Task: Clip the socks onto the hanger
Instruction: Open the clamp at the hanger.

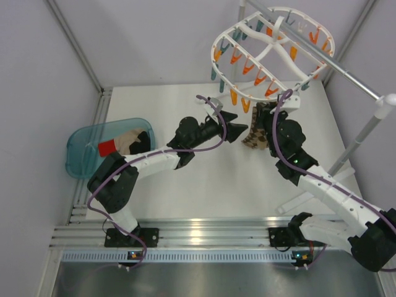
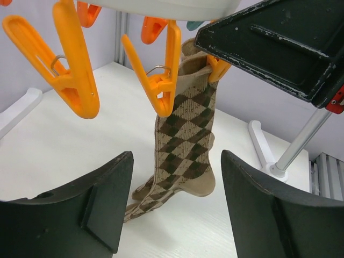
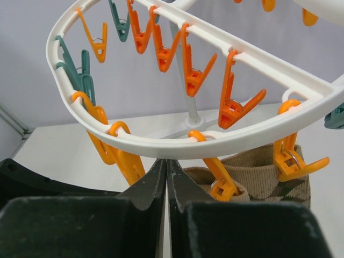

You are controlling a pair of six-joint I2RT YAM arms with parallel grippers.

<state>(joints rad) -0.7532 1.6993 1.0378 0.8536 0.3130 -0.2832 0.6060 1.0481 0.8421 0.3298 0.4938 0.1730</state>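
Left gripper (image 2: 176, 157) spread wide, empty, facing pegged argyle sock (image 2: 184, 141), right gripper (image 3: 165, 167) pinched closed, empty, beneath hanger (image 3: 161, 141) rim

Robotics lab test cell: plain panel walls (image 1: 154, 43) enclose a white worktop (image 1: 204, 185); aluminium extrusion rails (image 1: 204, 234) line its near edge.

Brown argyle socks (image 2: 180, 145) hanging, teal tub (image 1: 79, 156) at left, grey rail stand (image 1: 362, 137)

The hanger (image 2: 161, 5) runs off the top of my left wrist view. My right fingers (image 3: 145, 199) hide the lower end of the argyle sock (image 3: 269, 172)
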